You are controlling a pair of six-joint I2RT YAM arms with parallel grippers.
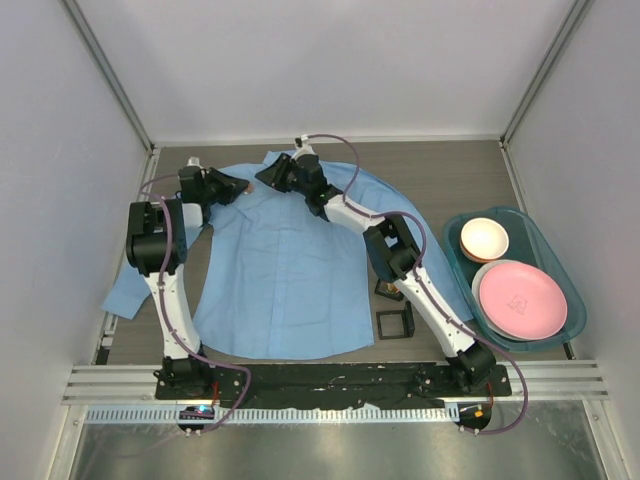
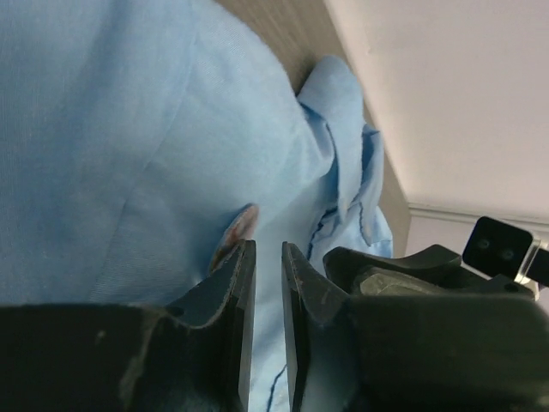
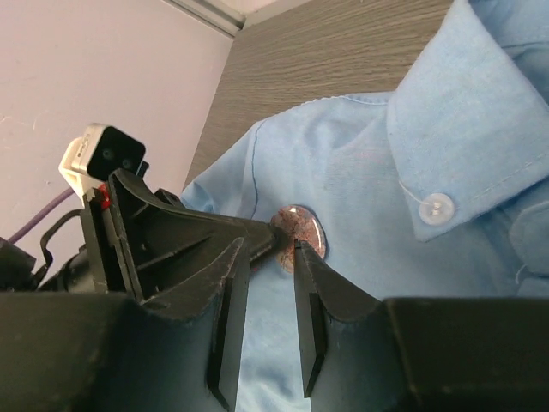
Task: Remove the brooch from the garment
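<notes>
a round brooch (image 3: 298,233) sat on the shirt (image 3: 369,163), down-left of the collar (image 3: 463,103) and its white button (image 3: 436,207). the right gripper (image 3: 268,257) stood just short of the brooch, jaws slightly apart. the left gripper (image 3: 257,233) touched the brooch's left edge. the table (image 3: 326,60) lay beyond the brooch.

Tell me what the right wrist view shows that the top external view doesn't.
Only the right wrist view: a white collar button. From above, that spot is hidden. Only the top external view: the teal tray holding a bowl and a pink plate, plus black square frames. Both: the round coppery brooch pinned below the collar, the light blue shirt and the wood-grain table.
</notes>
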